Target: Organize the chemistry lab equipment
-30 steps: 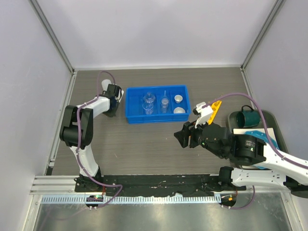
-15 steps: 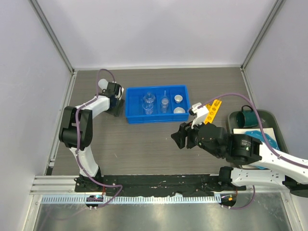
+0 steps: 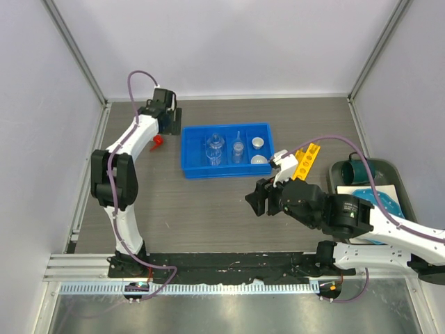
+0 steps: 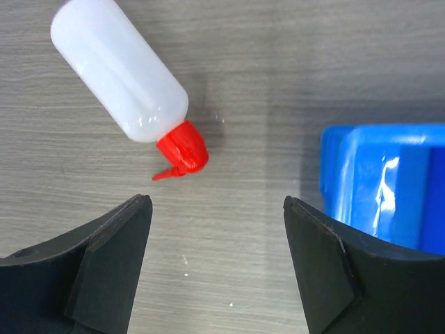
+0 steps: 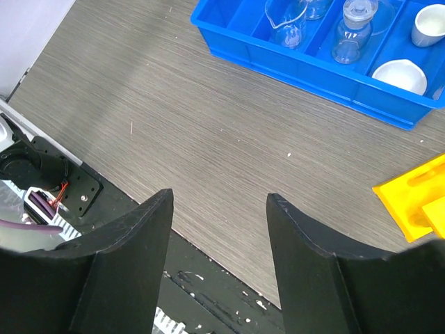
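Observation:
The translucent squeeze bottle lies on its side on the table, left of the blue bin. Its red cap points toward the bin. In the top view only the red cap shows beside my left arm. My left gripper hangs open above the table just short of the cap, touching nothing; in the top view the left gripper sits at the back left. The bin holds glass beakers and white dishes. The yellow rack lies right of it. My right gripper is open and empty.
A teal mug and a blue dotted plate sit on a tray at the right edge. The black table edge runs just below the right gripper. Grey walls close in the left, back and right sides.
My left gripper has opened, let go of the squeeze bottle and risen toward the back; the red cap now shows. My right arm has drifted slightly left.

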Robot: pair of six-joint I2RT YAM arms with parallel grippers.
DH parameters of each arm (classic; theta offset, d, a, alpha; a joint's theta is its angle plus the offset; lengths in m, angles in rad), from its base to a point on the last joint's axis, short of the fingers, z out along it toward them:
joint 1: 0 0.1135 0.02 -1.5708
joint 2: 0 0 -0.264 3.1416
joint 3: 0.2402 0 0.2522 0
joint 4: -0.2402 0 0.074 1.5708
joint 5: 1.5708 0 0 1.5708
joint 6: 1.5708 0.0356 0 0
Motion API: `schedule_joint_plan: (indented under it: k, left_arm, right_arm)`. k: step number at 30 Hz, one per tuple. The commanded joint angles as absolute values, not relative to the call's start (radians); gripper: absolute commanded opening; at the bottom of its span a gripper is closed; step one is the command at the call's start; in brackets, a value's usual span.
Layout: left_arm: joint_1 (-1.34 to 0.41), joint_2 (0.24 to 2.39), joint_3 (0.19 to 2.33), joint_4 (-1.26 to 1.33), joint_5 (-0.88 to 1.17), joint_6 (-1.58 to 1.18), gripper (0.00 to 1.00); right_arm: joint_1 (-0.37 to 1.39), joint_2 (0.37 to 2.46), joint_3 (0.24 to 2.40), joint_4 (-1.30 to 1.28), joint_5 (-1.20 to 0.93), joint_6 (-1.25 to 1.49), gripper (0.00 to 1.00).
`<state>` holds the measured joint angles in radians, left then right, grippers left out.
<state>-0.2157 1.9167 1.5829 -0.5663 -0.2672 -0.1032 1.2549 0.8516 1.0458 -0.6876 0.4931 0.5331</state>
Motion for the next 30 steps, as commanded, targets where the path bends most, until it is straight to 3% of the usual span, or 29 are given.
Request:
schedule_joint_plan:
  k: [1, 18, 30]
  left_arm:
    - [-0.209, 1.983, 1.715, -0.664, -0.319, -0.273, 0.81]
    - [-0.034, 2.155, 1.971, -0.819, -0.288, -0.738, 0.83]
    - [-0.005, 2.31, 2.146, -0.865, -0.252, -0.801, 0.91]
  right_arm:
    - [1.259, 0.854, 1.039, -0.638, 0.515, 0.528, 0.62]
    - [1.259, 0.923, 0.97, -0.56, 0.489, 0.497, 0.64]
    - [1.259, 0.946, 0.95, -0.514, 0.436, 0.494, 0.65]
